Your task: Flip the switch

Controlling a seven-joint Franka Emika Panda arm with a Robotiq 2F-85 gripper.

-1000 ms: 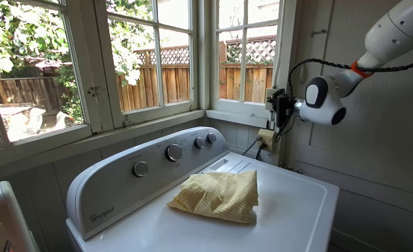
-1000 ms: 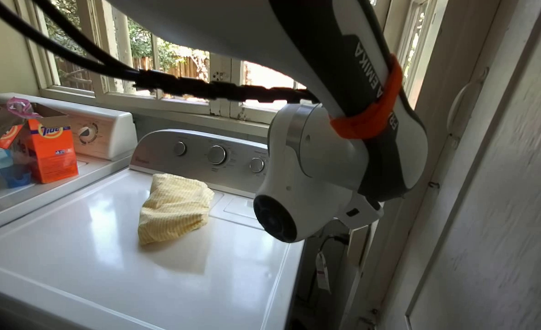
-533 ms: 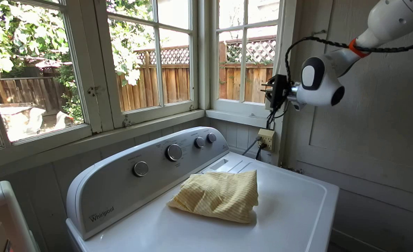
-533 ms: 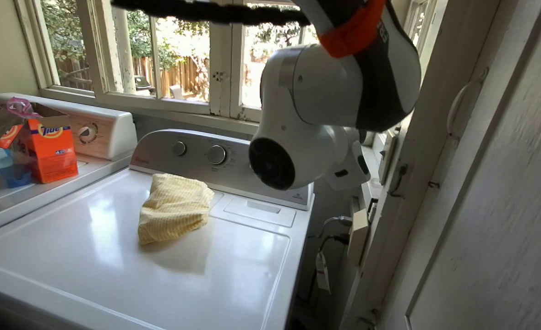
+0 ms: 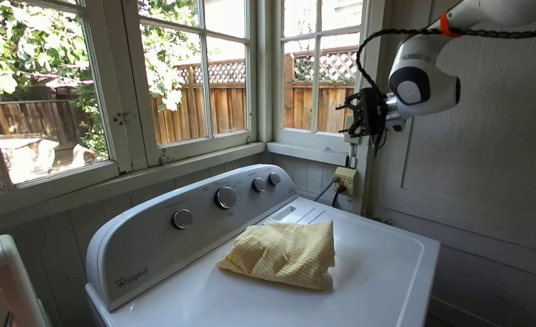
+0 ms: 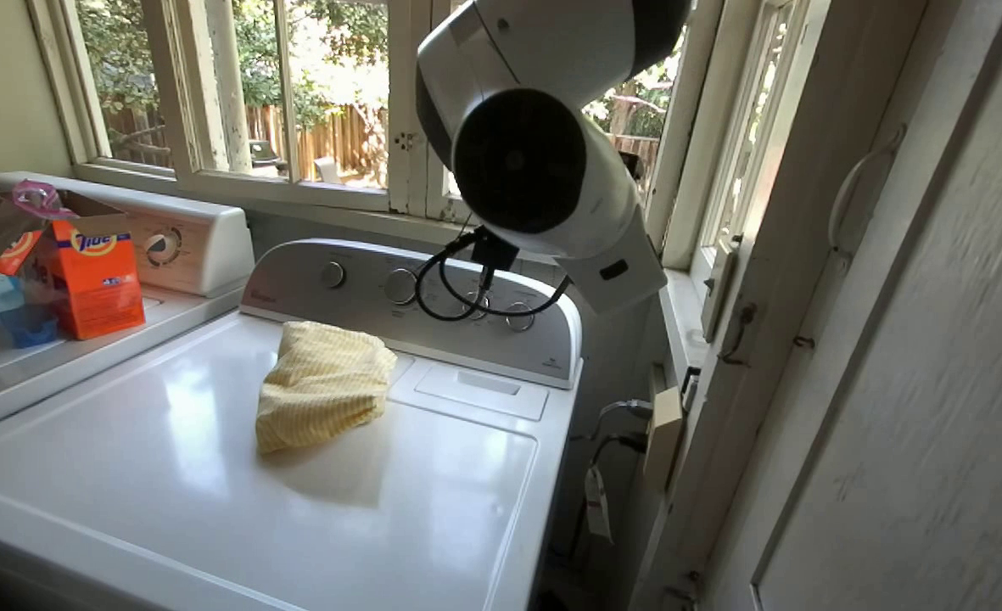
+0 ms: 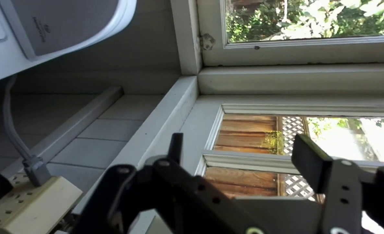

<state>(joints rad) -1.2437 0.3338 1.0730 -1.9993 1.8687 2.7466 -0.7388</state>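
The switch is a small off-white upright plate on the wall beside the corner window, partly covered by my gripper in an exterior view. Seen nearly edge-on, the switch stands just above the sill's end, with no gripper part over it. Which way its lever points is too small to tell. In the wrist view my gripper has its fingers wide apart, only window and fence showing between them. The wrist and cables hide most of the gripper in an exterior view. Contact with the plate cannot be made out.
A beige outlet fitting with plugged-in cords is below the switch. The white washer carries a folded yellow striped cloth. Window frames, a sill and a hook lie close to the arm. A Tide box stands farther off.
My arm has risen and its wrist has turned, carrying the hand higher on the wall. The gripper's fingers have spread from close together to wide apart. Washer and cloth stay put.
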